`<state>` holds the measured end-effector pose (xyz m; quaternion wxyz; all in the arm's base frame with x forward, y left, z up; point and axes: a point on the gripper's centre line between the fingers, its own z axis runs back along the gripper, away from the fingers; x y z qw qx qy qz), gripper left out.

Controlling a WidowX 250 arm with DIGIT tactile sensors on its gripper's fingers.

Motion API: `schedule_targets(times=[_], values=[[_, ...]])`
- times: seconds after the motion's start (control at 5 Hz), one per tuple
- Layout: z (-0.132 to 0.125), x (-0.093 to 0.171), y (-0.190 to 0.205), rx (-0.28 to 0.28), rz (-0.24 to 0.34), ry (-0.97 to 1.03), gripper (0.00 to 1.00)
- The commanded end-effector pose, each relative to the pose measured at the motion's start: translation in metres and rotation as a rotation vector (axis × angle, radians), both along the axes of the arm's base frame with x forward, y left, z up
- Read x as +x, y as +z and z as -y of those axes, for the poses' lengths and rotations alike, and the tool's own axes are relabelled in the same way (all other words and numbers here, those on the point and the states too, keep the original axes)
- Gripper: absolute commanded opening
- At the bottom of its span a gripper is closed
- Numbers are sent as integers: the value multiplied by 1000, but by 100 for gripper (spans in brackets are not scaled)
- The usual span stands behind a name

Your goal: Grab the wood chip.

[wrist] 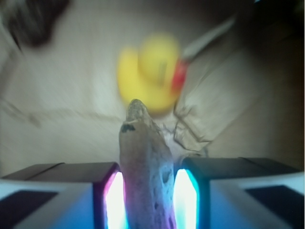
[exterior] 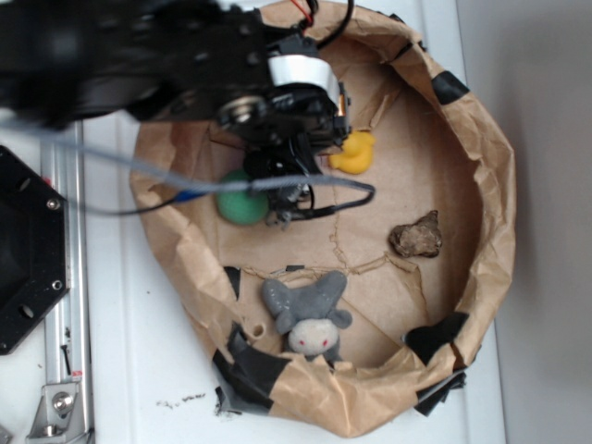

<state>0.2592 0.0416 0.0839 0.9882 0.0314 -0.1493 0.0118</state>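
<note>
The wood chip (wrist: 145, 167) sits clamped between the two fingers (wrist: 147, 200), its pointed tip sticking out well past the lit pads (wrist: 185, 198), so the fingers are closed on it. The grab looks made; what the step seems to call for now is a steady squeeze and a straight lift, since the sliver is thin and held only at its near end, and a twist could let it pivot or slip.

Beyond the fingertips, just past the chip's tip, sits the yellow duck (wrist: 151, 71), close enough to be nudged by any forward drift. From the exterior view the green ball (exterior: 240, 205) lies right beside the fingers, the brown rock chunk (exterior: 416, 237) and grey plush toy (exterior: 307, 314) well apart. All lie on the brown paper surface (exterior: 416, 157), whose raised paper wall (exterior: 490, 185) rings them.
</note>
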Motion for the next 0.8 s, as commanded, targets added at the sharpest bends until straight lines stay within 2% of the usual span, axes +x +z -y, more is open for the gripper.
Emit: schedule_targets(times=[0.0,0.2,0.6], values=[[20,17,103,-114,41,339,0],[19,17,101,-109,16,370,0],[20,19,99,-104,12,378,0]])
